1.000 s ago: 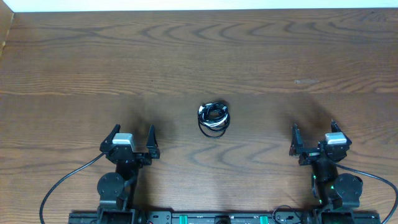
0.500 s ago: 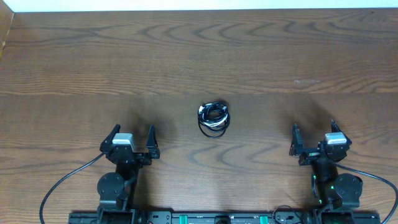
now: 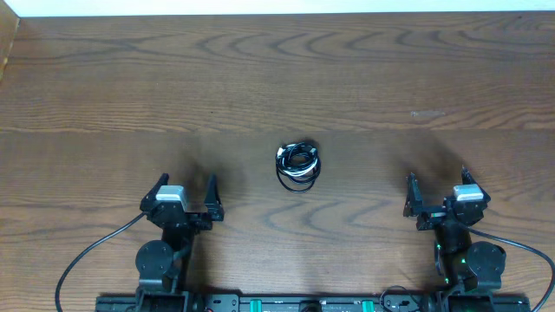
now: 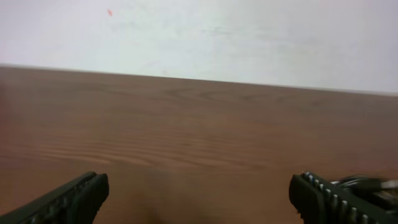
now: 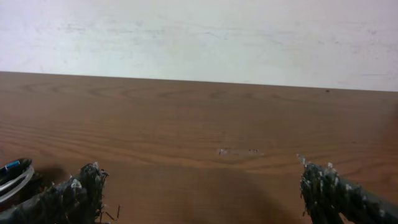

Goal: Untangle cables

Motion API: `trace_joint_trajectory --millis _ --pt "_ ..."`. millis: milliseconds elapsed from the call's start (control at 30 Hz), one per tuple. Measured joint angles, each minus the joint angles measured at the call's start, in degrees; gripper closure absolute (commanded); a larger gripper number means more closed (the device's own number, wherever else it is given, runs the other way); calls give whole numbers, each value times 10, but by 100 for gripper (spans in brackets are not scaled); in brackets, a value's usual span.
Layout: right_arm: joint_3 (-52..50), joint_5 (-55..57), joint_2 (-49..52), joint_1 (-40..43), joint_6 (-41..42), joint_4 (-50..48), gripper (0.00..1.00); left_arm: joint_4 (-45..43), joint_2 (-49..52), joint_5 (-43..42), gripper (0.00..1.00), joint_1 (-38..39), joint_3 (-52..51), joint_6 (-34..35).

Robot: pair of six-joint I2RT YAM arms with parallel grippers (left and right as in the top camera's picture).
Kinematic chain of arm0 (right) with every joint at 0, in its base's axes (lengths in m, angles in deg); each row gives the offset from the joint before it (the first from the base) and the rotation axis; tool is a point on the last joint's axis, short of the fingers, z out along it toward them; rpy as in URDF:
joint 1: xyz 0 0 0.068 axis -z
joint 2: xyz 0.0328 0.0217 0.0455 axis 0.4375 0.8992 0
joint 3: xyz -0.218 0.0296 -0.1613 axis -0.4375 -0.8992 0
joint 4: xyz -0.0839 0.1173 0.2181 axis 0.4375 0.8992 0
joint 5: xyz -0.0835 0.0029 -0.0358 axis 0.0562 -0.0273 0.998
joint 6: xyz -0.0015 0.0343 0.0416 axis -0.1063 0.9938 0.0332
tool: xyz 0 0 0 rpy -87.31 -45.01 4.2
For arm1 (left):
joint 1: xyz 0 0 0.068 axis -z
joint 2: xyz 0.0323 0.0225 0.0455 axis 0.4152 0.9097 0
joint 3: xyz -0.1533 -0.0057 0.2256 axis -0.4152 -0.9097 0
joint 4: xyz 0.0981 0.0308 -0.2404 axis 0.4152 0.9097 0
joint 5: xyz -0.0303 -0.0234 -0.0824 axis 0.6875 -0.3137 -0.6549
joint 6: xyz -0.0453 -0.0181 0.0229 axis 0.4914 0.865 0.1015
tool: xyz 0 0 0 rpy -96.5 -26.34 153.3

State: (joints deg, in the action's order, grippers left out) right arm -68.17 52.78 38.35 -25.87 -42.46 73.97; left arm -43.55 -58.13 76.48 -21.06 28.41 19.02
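From overhead, the small tangled bundle of thin black and white cables (image 3: 297,165) lies near the middle of the dark brown wooden table (image 3: 260,69), ahead of both arms and between them. It is forward and to the right of the left gripper (image 3: 186,180), and forward and to the left of the right gripper (image 3: 437,178). The left looks somewhat nearer. The bundle is a compact, roughly round coil with no clear long axis, and nothing stands between it and either tool. In the left wrist view, the left gripper (image 4: 199,183) has its jaws spread wide and empty; what is probably the bundle (image 4: 367,182) shows blurred just behind the right-hand finger. In the right wrist view, the right gripper (image 5: 200,171) is likewise wide apart and empty, with the cables (image 5: 13,174) at the far left edge.
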Motion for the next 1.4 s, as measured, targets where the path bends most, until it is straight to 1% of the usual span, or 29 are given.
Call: trace_joint_trajectory --millis 133,200,300,400,467,567,633,700,733,800,833,900,967,1033,1067,1133,1167,1200,1233,1300,1400 --pt "0 0 0 0 0 0 1 -10 0 -64 2 0 0 110" --pt "0 0 0 0 0 0 1 -18 0 -99 2 0 0 153" --pt "0 0 0 0 0 0 1 -44 0 -157 2 0 1 184" --pt "0 3 1 0 -3 -4 1 -23 4 -191 2 0 33 194" --pt "-1 13 0 0 -9 -21 1 24 16 -201 2 0 83 188" --pt "-1 14 0 0 -2 -34 1 139 60 -198 2 0 189 174" --pt "-2 -28 0 0 33 -23 1 232 111 -188 2 0 268 163" --pt "-2 -106 2 0 89 -15 1 338 182 -176 2 0 354 149" --pt "-2 -146 3 0 118 -21 1 377 214 -172 2 0 388 144" --pt "-2 -212 4 0 175 -55 1 456 290 -167 2 0 463 134" --pt "-2 -246 5 0 208 -98 1 492 335 -165 2 0 505 131" --pt "-2 -282 5 0 245 -169 1 518 388 -165 2 0 546 127" --pt "9 -312 5 0 277 -229 1 525 436 -165 2 0 573 123" --pt "39 -319 5 0 296 -227 1 530 474 -165 2 0 581 121" --pt "64 -319 8 0 301 -203 1 537 491 -165 2 0 581 121" --pt "134 -318 22 1 298 -115 1 555 524 -165 2 0 581 121" --pt "204 -316 48 3 287 -19 1 560 537 -165 2 0 581 121" --pt "220 -319 56 5 283 -4 1 564 549 -165 2 0 581 121" --pt "280 -317 86 8 265 94 1 570 560 -166 2 0 581 122" --pt "374 -317 155 13 231 229 1 581 576 -171 2 0 581 126" --pt "477 -318 260 16 193 382 1 589 595 -203 2 0 581 138"
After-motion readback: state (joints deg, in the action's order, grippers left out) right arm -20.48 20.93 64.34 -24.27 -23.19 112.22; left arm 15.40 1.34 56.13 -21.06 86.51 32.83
